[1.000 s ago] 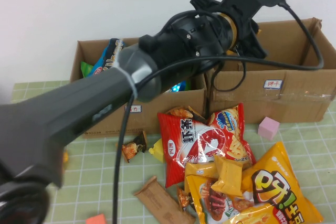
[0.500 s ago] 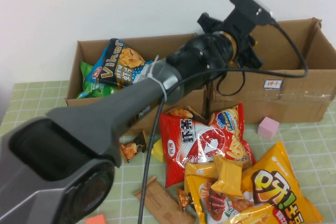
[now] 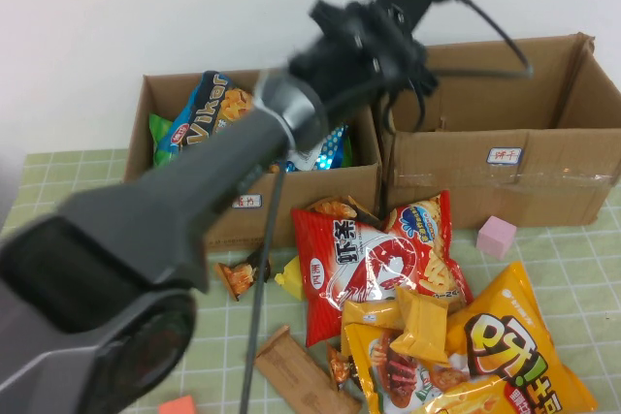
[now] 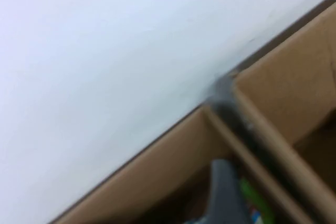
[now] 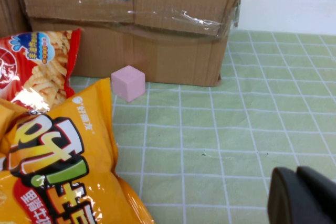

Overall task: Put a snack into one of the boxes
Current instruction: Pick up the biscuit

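Note:
The snack (image 3: 243, 274), a small dark brown and orange crinkled packet, lies on the green mat in front of the left box (image 3: 291, 191). My left gripper (image 3: 408, 70) is raised high above the junction of the left box and the right box (image 3: 505, 186), far from the snack. The left wrist view is blurred and shows the wall, box edges and one grey finger (image 4: 224, 195). My right gripper (image 5: 304, 198) is shut and empty, well above the mat at the right, and is out of the high view.
A big red bag (image 3: 374, 264) and yellow-orange bags (image 3: 514, 346) lie in front of the boxes. A blue Vikor bag (image 3: 218, 113) stands in the left box. A pink cube (image 3: 496, 237), also in the right wrist view (image 5: 128, 83), sits by the right box. A brown bar (image 3: 291, 370) lies near the front.
My left arm has swung down and to the left over the boxes, uncovering the Vikor bag. The snack and the bags on the mat have not moved.

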Controlling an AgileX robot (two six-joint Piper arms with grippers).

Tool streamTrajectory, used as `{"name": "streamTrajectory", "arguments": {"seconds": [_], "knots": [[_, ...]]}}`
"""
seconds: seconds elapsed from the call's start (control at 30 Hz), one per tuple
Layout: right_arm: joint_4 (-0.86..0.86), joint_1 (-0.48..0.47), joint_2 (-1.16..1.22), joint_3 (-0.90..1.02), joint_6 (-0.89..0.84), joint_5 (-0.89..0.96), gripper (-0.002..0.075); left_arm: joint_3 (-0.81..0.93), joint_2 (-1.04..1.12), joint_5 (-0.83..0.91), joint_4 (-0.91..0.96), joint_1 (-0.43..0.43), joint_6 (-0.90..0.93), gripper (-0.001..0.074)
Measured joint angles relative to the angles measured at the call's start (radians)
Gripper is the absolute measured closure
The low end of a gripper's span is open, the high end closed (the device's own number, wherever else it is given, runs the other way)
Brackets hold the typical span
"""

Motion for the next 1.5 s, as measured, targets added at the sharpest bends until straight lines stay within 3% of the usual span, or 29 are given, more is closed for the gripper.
{"name": "streamTrajectory", "arguments": {"seconds": [0.23,0.37,0.53,0.73,0.97,1.13,1.5], "knots": [[0.0,0.0,0.0,0.0,0.0,0.0,0.0728,-0.024,-0.183,0.278,-0.227,0.0,0.359,0.0654],[0.0,0.0,0.0,0.0,0.0,0.0,0.0728,-0.024,-0.256,0.494,-0.268,0.0,0.495,0.0721],[0.0,0.0,0.0,0.0,0.0,0.0,0.0728,0.057,-0.328,0.589,-0.349,0.015,0.558,0.0734],[0.0,0.0,0.0,0.0,0.0,0.0,0.0728,0.28,-0.468,0.543,-0.4,0.024,0.523,0.0736],[0.0,0.0,0.0,0.0,0.0,0.0,0.0728,0.781,-0.673,0.338,-0.399,0.026,0.394,0.0736],[0.0,0.0,0.0,0.0,0.0,0.0,0.0728,1.007,-0.731,0.28,-0.397,0.026,0.339,0.0736],[0.0,0.0,0.0,0.0,0.0,0.0,0.0728,1.104,-0.604,0.193,-0.295,0.026,0.346,0.0731]]}}
